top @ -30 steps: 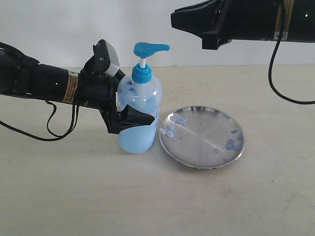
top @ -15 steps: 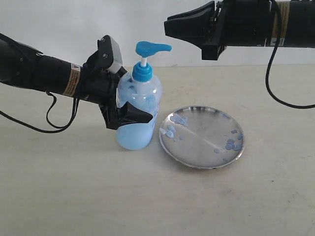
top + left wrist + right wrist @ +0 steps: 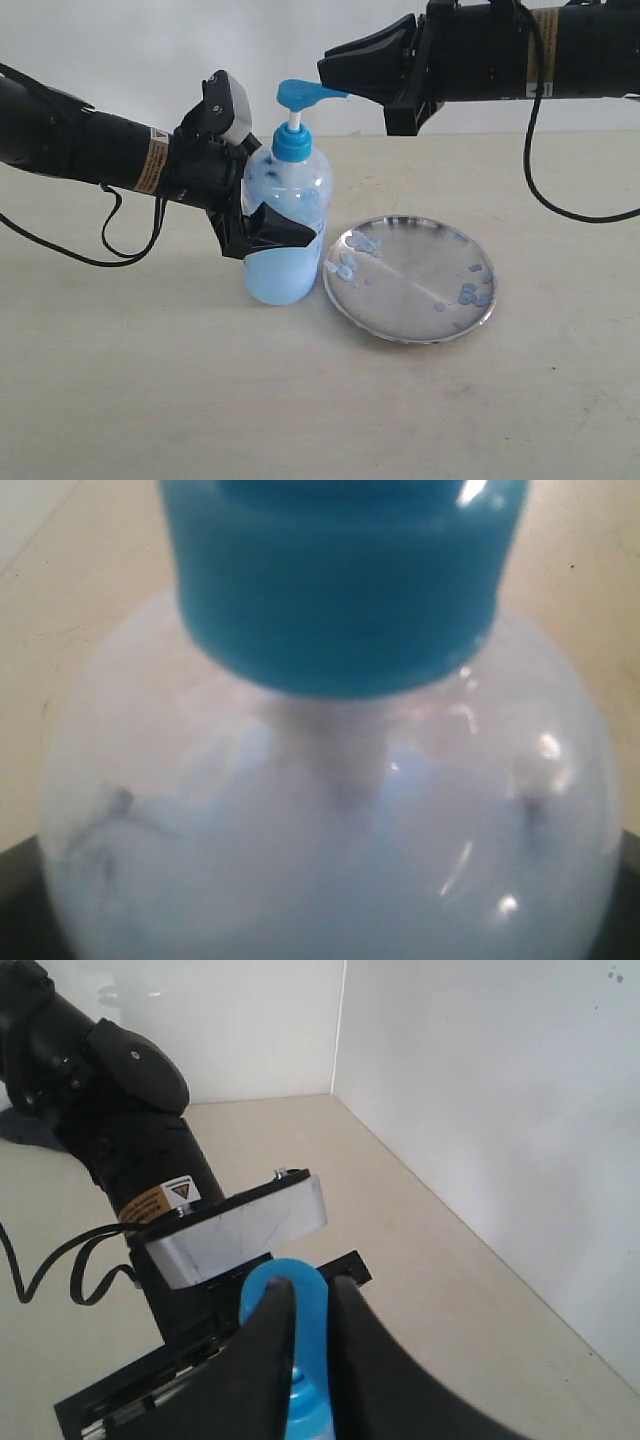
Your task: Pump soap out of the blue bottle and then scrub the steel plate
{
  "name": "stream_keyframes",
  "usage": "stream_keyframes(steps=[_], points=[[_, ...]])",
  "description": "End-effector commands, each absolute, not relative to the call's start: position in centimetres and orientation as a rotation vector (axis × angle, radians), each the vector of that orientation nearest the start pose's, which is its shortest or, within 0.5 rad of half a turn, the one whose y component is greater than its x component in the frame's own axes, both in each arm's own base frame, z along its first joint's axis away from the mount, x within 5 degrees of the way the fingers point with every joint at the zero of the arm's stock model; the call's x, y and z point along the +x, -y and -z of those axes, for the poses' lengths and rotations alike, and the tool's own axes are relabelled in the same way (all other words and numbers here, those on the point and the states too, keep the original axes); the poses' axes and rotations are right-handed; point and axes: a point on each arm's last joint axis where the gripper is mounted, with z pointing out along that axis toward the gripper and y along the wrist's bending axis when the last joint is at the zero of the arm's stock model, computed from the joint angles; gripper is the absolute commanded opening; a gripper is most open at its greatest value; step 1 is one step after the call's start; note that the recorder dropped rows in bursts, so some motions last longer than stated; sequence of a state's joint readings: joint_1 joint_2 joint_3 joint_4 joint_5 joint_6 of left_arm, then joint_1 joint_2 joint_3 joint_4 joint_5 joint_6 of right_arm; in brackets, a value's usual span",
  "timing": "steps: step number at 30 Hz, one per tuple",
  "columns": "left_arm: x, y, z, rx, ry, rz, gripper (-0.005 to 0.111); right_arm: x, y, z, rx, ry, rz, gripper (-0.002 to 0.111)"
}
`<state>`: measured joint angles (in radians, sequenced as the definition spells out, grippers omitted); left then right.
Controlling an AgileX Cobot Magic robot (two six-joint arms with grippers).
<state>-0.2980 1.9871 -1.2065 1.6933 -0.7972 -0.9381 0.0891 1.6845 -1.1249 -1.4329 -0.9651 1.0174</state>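
The blue bottle (image 3: pixel 300 195) stands upright on the table just left of the steel plate (image 3: pixel 412 312). Light blue soap (image 3: pixel 280 282) fills its lower half, and the blue collar (image 3: pixel 340 580) looms close in the left wrist view. My left gripper (image 3: pixel 272 218) is shut on the bottle's body, with one dark finger (image 3: pixel 278 233) across the front. My right gripper (image 3: pixel 335 72) is shut, its tips just over the blue pump head (image 3: pixel 305 95); the pump head (image 3: pixel 262 1288) shows under the fingers. Pale blue blobs (image 3: pixel 352 262) dot the plate.
The left arm's wrist camera housing (image 3: pixel 228 108) sits just left of the bottle's neck, to the left of my right gripper's tips. A white wall (image 3: pixel 150 50) rises behind the table. Black cables hang from both arms.
My right gripper has moved left and down, from clear of the bottle to just above the pump head. The left gripper and bottle have shifted slightly right.
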Motion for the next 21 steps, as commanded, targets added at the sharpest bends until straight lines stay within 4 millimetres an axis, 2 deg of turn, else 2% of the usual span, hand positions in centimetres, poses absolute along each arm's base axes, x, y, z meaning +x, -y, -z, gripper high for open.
stream_keyframes(steps=[1, 5, 9, 13, 21], points=[[36.4, 18.4, -18.6, 1.404, -1.608, 0.701, 0.004, 34.7, -10.7, -29.4, -0.952, -1.464, -0.727, 0.002], [36.4, 18.4, -18.6, 1.404, -1.608, 0.701, 0.004, 34.5, -11.5, -29.6, -0.959, -1.431, -0.749, 0.002], [36.4, 18.4, -18.6, 1.404, -1.608, 0.701, 0.004, 34.7, -12.5, -29.3, -0.963, -1.466, -0.672, 0.002], [36.4, 18.4, -18.6, 1.404, -1.608, 0.701, 0.004, 35.2, -12.2, -29.0, -0.917, -1.517, -0.609, 0.002], [36.4, 18.4, -18.6, 1.404, -1.608, 0.701, 0.004, 35.1, -12.4, -29.4, -0.893, -1.487, -0.657, 0.002]])
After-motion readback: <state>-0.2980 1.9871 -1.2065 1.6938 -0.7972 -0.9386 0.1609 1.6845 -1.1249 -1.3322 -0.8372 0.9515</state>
